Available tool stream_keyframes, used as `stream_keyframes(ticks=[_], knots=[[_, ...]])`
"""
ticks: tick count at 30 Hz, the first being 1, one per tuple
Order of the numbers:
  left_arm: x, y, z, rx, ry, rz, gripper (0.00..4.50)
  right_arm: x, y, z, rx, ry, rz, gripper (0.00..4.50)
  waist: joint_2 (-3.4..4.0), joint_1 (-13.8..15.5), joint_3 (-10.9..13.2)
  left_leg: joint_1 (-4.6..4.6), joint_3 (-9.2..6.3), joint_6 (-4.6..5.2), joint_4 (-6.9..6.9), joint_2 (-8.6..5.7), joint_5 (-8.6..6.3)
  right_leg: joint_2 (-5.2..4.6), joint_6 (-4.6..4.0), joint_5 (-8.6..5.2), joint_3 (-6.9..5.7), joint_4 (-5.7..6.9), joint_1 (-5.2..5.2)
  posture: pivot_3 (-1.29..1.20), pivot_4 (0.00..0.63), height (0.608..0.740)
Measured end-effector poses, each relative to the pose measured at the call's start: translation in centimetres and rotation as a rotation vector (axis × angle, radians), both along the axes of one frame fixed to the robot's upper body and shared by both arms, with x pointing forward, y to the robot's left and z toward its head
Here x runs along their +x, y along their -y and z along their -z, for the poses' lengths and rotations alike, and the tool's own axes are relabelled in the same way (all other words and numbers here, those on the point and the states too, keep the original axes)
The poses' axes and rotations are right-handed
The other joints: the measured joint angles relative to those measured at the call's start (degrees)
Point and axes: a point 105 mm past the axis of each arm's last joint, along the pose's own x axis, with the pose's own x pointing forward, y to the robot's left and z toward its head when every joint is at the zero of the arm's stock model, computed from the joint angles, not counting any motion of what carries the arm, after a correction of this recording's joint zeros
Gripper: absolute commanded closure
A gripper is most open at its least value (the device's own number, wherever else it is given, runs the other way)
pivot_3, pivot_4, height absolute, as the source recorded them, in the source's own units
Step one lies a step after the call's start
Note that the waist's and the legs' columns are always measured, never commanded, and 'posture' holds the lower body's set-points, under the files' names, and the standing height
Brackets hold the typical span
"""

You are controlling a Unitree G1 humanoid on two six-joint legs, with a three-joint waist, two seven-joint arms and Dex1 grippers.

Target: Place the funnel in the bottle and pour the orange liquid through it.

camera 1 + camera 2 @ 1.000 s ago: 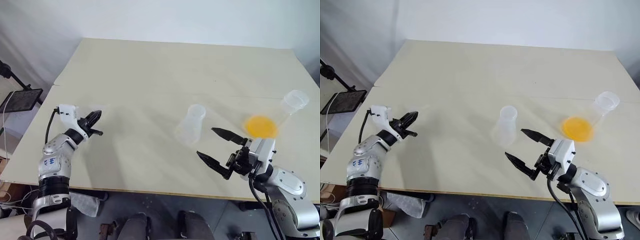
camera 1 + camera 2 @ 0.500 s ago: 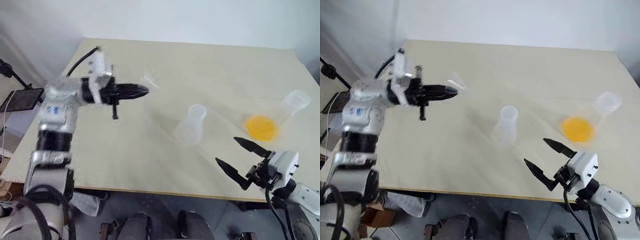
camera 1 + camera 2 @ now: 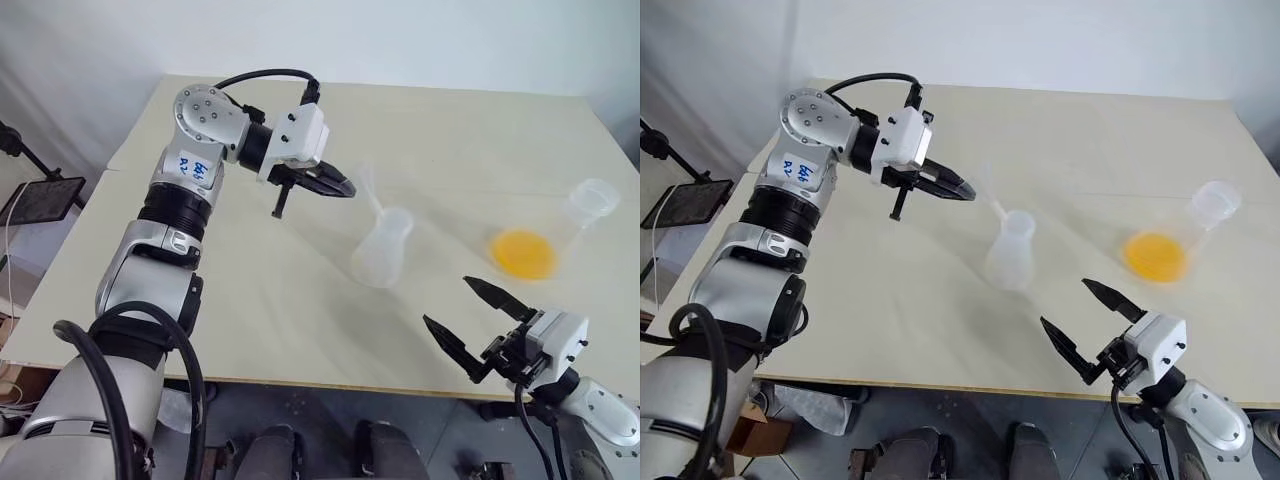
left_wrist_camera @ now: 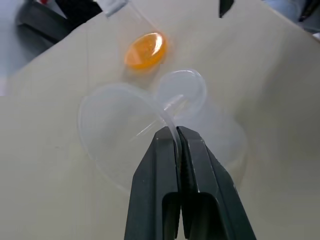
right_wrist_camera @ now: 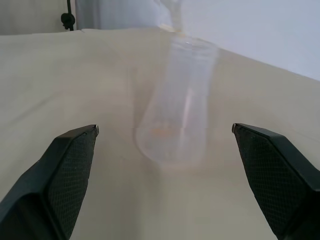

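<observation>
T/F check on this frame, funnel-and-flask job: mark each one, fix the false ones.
1. The left gripper is shut on the funnel. True.
2. The funnel already sits fully in the bottle. False: it is held at an angle, its stem reaching towards the bottle's open neck, not seated.
3. The right gripper is clamped on the bottle. False: its fingers stand wide open near the table's near edge, apart from the bottle.
4. The orange liquid is in the other flask, to the right of the bottle. True.
5. The bottle stands upright. True.
</observation>
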Motion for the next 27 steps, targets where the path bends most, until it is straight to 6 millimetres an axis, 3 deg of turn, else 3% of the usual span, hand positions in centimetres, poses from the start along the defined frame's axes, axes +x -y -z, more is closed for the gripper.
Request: stream_keyframes(ticks=[7, 18, 21, 27], knots=[[0.1, 0.7, 0.3, 0.043, 0.031, 0.016, 4.48, 0.0, -0.1, -0.1, -0.002, 0.016, 0.006, 0.0, -0.02, -0.3, 0.0, -0.02, 0.0, 0.01, -0.01, 0.02, 0.0, 0.02, 0.0, 0.0, -0.02, -0.01, -0.02, 0.0, 0.15, 0.74], [-0.9, 4.0, 1.0, 0.128, 0.094, 0.118, 4.48, 0.3, -0.5, -0.3, 0.006, 0.044, 0.013, 0.0, -0.04, -0.2, 0.0, -0.03, 0.0, 0.03, -0.01, 0.0, 0.0, 0.01, 0.0, 0.0, -0.04, 0.0, -0.01, 0.0, 0.15, 0.74], [-0.9, 4.0, 1.3, 0.158, 0.1, 0.122, 3.81, 0.2, -0.5, -0.2, 0.008, 0.045, 0.022, 0.0, -0.04, -0.2, 0.0, -0.03, 0.0, 0.03, -0.01, 0.01, 0.0, 0.02, 0.0, 0.0, -0.04, 0.0, -0.02, 0.0, 0.15, 0.74], [-1.0, 4.4, 1.4, 0.167, 0.091, 0.129, 1.95, 0.2, -0.4, -0.2, 0.012, 0.049, 0.036, 0.0, -0.04, -0.1, 0.0, -0.03, -0.01, 0.05, 0.0, -0.01, 0.01, 0.0, 0.0, 0.0, -0.03, 0.0, -0.01, 0.0, 0.15, 0.74]])
